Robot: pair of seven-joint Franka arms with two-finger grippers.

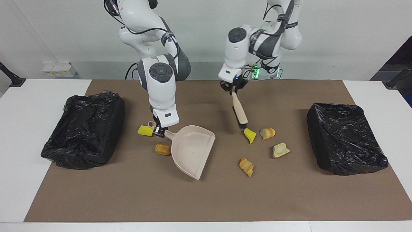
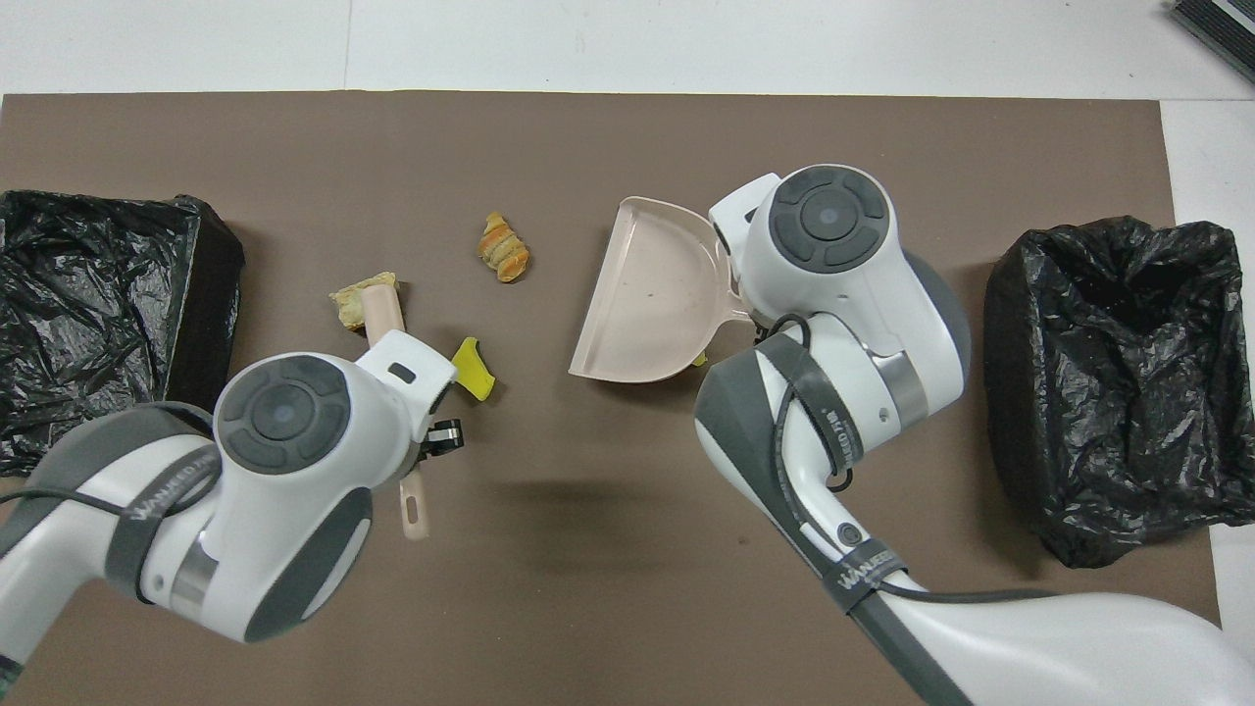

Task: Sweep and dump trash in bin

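scene, largest first. brown mat (image 1: 128, 199) covers the table. one black-lined bin (image 1: 83, 132) stands at the right arm's end and a second bin (image 1: 346, 138) at the left arm's end.

beige dustpan (image 1: 191, 151) is held above mid-mat. its straight open mouth faces the left arm's end. the right gripper (image 1: 159, 131) is raised at its handle, clenched on it.

brush (image 1: 239, 112) hangs from the left gripper (image 1: 232, 88), which is clamped on the handle top, over the scraps. the brush's long axis slants down toward the left arm's end, bristles lowest.

trash: six scraps show. four sit between the dustpan mouth and the second bin:
- a yellow foam chunk (image 1: 249, 135)
- a striped golden pastry (image 1: 267, 132)
- a pale crust lump (image 1: 280, 150)
- a twisted brown pastry (image 1: 246, 166), farthest from the robots

two more lie beside the dustpan handle: a yellow sponge (image 1: 145, 130) and a brown lump (image 1: 162, 149).

key relation: the bristles are by the pale crust lump, past the yellow foam chunk on the second bin's side. contact cannot be confirmed. the pan mouth lies toward the right arm's end from the cluster. judgement: the left arm is the nearer one, and the brush should pass round the cluster before it strokes toward the pan.
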